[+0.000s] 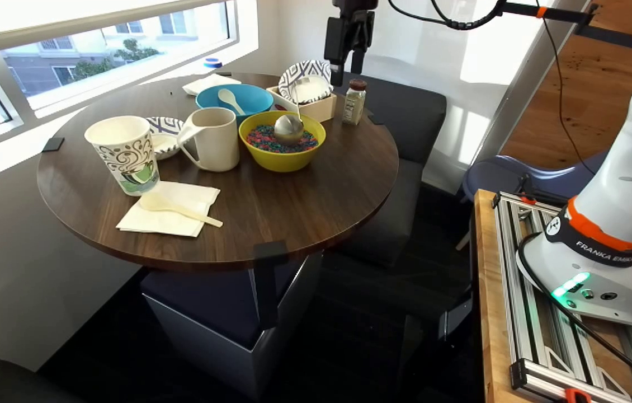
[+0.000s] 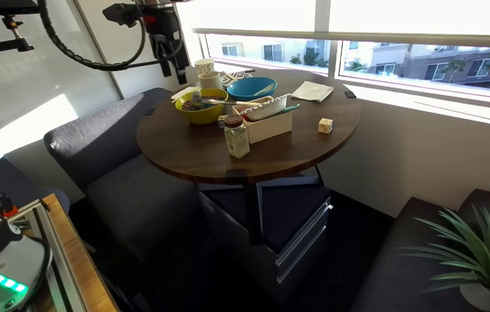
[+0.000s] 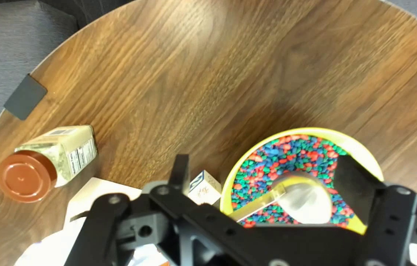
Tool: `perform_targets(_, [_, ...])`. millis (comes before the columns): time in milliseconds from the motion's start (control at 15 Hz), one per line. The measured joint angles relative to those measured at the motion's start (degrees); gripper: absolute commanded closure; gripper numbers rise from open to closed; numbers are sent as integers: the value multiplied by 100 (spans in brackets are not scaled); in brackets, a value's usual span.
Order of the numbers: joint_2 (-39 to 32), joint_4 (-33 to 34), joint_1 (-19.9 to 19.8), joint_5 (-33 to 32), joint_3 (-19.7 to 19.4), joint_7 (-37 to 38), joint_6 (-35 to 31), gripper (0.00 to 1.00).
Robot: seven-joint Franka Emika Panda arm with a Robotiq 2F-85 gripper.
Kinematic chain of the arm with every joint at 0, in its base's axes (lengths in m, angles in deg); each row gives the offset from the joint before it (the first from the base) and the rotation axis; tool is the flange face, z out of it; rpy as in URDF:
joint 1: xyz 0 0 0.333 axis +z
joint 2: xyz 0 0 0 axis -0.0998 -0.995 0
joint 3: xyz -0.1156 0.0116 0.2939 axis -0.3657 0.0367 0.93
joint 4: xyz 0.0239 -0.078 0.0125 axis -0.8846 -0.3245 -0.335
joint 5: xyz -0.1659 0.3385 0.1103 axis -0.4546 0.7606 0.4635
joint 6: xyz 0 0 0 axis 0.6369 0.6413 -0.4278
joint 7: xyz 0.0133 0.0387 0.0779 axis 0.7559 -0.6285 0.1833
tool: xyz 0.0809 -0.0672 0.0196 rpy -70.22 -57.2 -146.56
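Note:
My gripper point(image 3: 264, 162) hangs open above the round table, with nothing between its fingers; both exterior views show it point(image 1: 347, 73) point(image 2: 174, 76) raised clear of everything. In the wrist view, a yellow bowl point(image 3: 226, 199) of red, green and blue pebbles lies beneath the jaws. A metal ladle point(image 3: 304, 203) rests in the bowl, its handle leaning over the rim. Beside the bowl, under the left finger, is a small lettered block point(image 3: 204, 188). The right finger hides part of the bowl's edge. A spice jar point(image 3: 27, 175) with a red-brown lid stands farther left.
A wooden box point(image 2: 271, 128) holding a patterned dish stands near the jar. Around the bowl are a blue bowl point(image 1: 260, 95) with a spoon, a beige pitcher point(image 1: 218, 140) and a paper cup point(image 1: 126, 151). Napkins point(image 1: 165, 215) and another block point(image 2: 325, 125) also lie there.

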Motion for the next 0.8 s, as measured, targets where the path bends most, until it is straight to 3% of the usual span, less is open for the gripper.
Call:
perform_targets(333, [-920, 712, -101, -129, -141, 231, -91, 0])
perform_targets(800, [-1581, 1375, 33, -1259, -180, 2691, -73, 0])
